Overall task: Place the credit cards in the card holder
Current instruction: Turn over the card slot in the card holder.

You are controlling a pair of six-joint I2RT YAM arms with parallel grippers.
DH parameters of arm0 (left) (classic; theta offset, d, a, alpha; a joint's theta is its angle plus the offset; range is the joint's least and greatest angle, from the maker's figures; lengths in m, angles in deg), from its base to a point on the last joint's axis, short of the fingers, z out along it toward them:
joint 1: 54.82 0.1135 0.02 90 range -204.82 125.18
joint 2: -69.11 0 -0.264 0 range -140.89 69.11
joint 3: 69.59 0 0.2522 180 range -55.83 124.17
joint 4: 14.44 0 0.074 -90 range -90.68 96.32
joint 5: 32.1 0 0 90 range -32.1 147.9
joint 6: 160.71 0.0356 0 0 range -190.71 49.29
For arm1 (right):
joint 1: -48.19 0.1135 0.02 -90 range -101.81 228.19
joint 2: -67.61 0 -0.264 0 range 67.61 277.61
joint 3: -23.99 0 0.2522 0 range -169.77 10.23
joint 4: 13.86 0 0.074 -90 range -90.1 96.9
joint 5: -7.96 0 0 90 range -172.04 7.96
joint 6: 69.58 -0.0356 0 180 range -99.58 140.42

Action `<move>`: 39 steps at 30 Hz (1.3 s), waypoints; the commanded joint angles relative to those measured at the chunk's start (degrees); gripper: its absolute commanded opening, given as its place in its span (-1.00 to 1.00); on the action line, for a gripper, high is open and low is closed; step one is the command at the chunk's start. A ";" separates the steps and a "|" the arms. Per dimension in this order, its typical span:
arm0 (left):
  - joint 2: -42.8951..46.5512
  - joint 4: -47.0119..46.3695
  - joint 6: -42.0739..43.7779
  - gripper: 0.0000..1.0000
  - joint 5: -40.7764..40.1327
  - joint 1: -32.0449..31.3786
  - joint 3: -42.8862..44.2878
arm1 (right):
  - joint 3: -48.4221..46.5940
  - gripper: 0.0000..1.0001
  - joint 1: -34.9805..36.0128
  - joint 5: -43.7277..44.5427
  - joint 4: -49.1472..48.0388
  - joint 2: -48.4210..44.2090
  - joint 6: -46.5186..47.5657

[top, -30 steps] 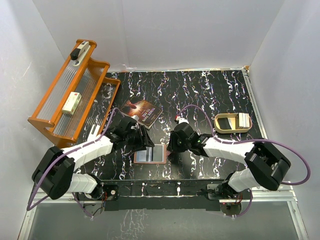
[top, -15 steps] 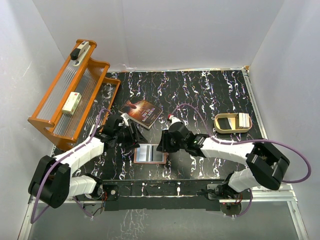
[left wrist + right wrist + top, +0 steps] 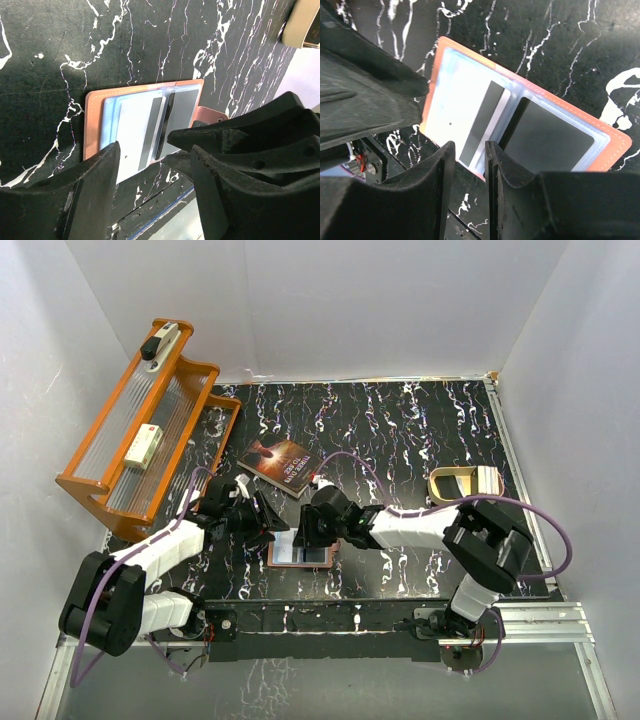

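Black marbled table [image 3: 420, 430] with card holder [image 3: 305, 553], book [image 3: 282, 466], tin [image 3: 440, 478]

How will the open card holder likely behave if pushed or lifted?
The card holder lies thin and flat, so it should slide rather than tip. Folded open in two halves, it would probably flop if lifted by one edge.

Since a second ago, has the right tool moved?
Yes. The right tool shifted left across the table, away from the beige tin, and is now over the open card holder.
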 commanded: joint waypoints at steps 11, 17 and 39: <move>-2.77 -1.87 0.43 0.12 3.08 0.57 -0.76 | -0.94 -0.82 0.21 3.63 0.20 5.22 0.69; -3.72 -1.48 1.36 0.12 2.69 0.58 -0.70 | -0.42 -1.00 0.25 5.15 1.66 5.56 1.07; -2.59 -13.31 -6.65 -0.16 13.52 0.58 -2.77 | -1.76 -0.80 0.17 3.94 2.27 4.54 2.76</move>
